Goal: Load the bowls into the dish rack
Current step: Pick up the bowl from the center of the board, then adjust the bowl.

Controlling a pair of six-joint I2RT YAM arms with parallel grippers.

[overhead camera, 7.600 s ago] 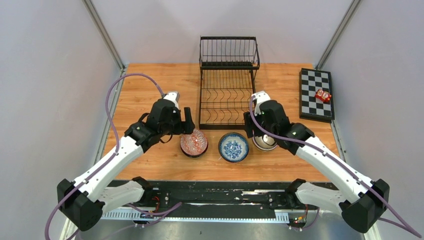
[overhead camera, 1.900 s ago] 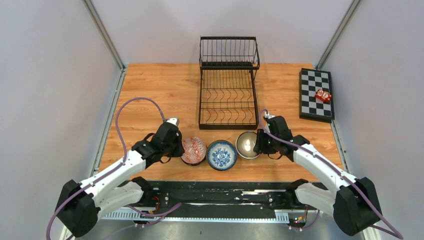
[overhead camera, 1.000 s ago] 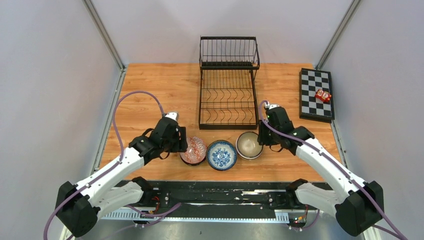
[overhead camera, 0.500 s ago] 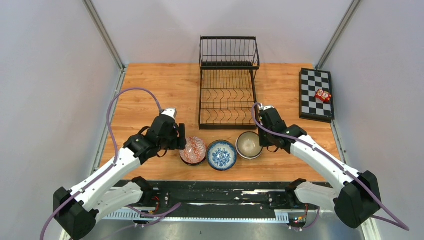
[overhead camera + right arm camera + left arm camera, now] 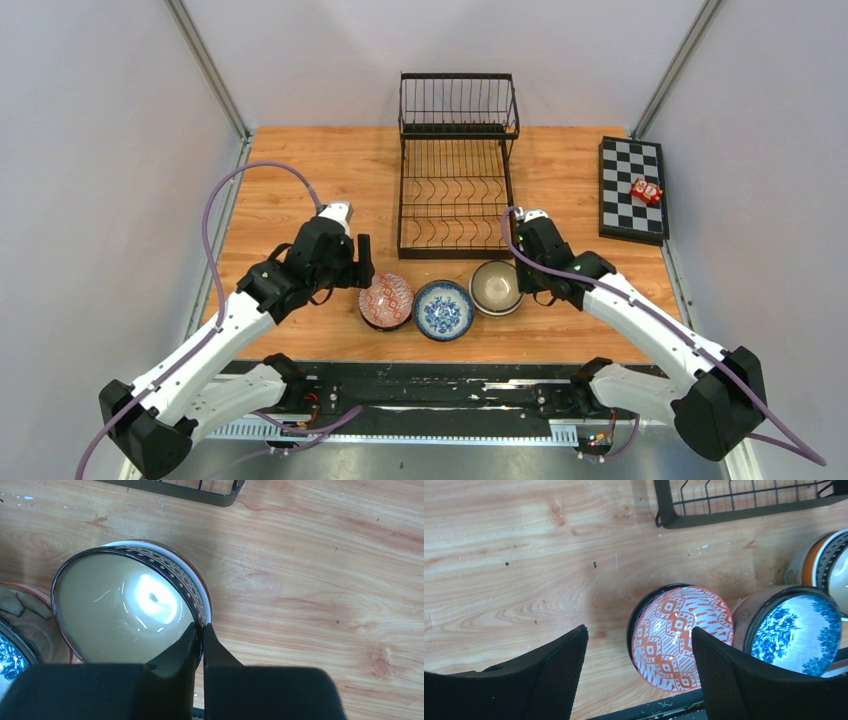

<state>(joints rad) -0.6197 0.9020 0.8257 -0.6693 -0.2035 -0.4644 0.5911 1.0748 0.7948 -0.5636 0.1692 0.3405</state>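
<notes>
Item 1: round ceramic bowl, cream-glazed inside with a dark patterned rim (image 5: 125, 610), on the wooden tabletop (image 5: 300, 180) near the black wire dish rack (image 5: 455, 190). My right gripper (image 5: 200, 640) is clamped on its rim.
Item 2: red-patterned round bowl (image 5: 681, 635), just beside the blue-and-white floral bowl (image 5: 796, 632). My left gripper (image 5: 638, 635) is spread wide above it, with bare wood to the left.

Wooden table (image 5: 300, 180), orange-brown grain: five items directly on its top.
Black wire dish rack (image 5: 455, 190) at 12 o'clock, running from the far edge to the centre; checkered board (image 5: 628, 215) lying flat at 2 o'clock by the right edge; at 6 o'clock, just off the rack's near end, a row of three: red-patterned bowl (image 5: 387, 300), blue-and-white bowl (image 5: 443, 309), cream bowl (image 5: 497, 287).
</notes>
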